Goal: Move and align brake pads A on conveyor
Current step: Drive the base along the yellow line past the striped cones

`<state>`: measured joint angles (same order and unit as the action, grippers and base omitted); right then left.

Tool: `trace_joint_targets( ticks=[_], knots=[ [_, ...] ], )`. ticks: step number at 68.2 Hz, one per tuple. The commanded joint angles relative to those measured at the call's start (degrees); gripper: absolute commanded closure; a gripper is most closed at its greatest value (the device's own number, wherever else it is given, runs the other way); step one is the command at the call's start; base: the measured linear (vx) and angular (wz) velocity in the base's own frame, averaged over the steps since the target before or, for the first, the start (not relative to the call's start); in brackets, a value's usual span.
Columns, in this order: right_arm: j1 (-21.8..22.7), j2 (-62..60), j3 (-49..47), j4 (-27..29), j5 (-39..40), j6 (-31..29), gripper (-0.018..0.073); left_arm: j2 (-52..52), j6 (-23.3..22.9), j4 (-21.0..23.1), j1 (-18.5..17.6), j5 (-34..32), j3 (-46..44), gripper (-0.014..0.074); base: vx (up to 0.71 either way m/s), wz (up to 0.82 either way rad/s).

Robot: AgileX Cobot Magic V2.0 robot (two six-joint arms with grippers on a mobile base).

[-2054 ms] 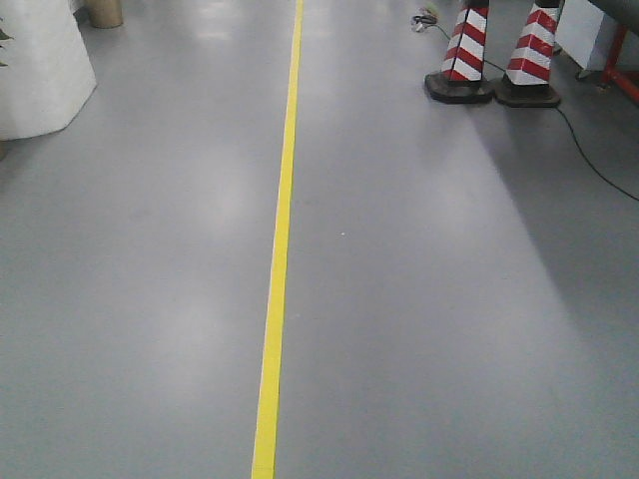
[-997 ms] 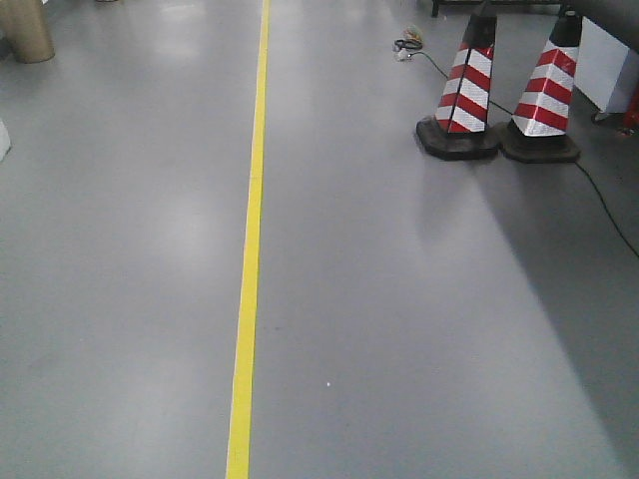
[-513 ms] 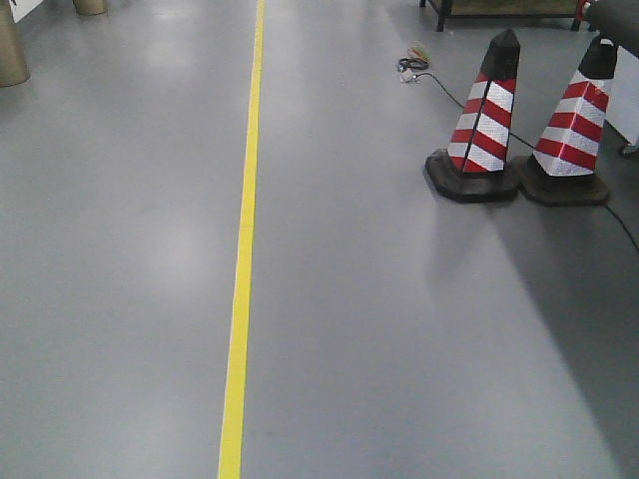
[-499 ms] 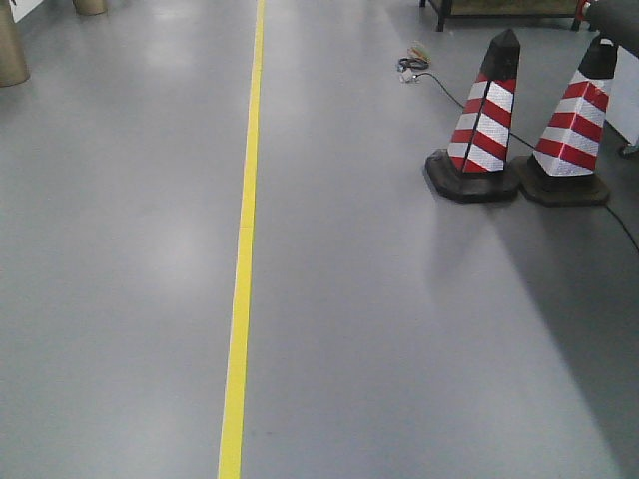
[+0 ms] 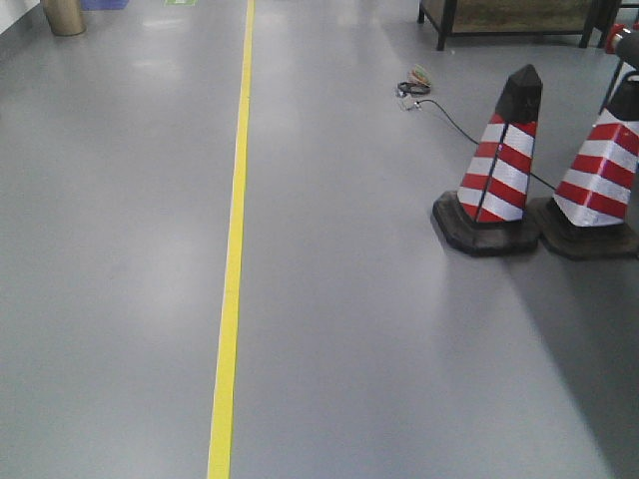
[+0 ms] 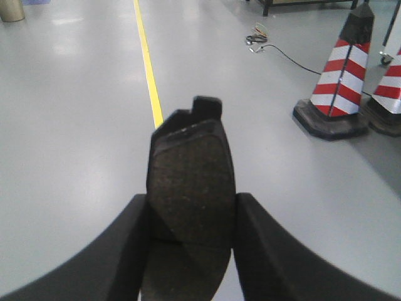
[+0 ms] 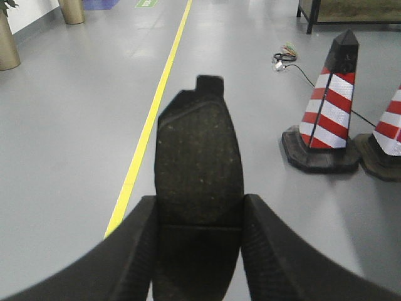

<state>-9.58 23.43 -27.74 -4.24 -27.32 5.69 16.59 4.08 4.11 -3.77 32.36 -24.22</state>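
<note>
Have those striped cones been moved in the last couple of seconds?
No. The cones stay beside the cable, right of the yellow line; the whole floor slid down the front view, so the robot rolled nearer.

Bright overhead light leaves pale glare on the floor [image 5: 120,249] and shadow along its right edge; the left gripper [image 6: 191,200] looks blurred.

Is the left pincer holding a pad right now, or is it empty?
Empty. The left pincer is shut with nothing between its fingers.
</note>
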Motion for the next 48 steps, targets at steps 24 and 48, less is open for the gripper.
trace_joint_targets(
  ticks=[24,48],
  knots=[
    [0.3,0.3,-1.7,-0.5,5.5,0.0,0.0564,0.6,-0.6,0.5,-0.1,-5.7,-1.6,0.0603,0.68,0.13],
    [0.3,0.3,-1.7,-0.5,5.5,0.0,0.0564,0.6,-0.6,0.5,-0.1,-5.7,-1.6,0.0603,0.64,0.03]
  ],
)
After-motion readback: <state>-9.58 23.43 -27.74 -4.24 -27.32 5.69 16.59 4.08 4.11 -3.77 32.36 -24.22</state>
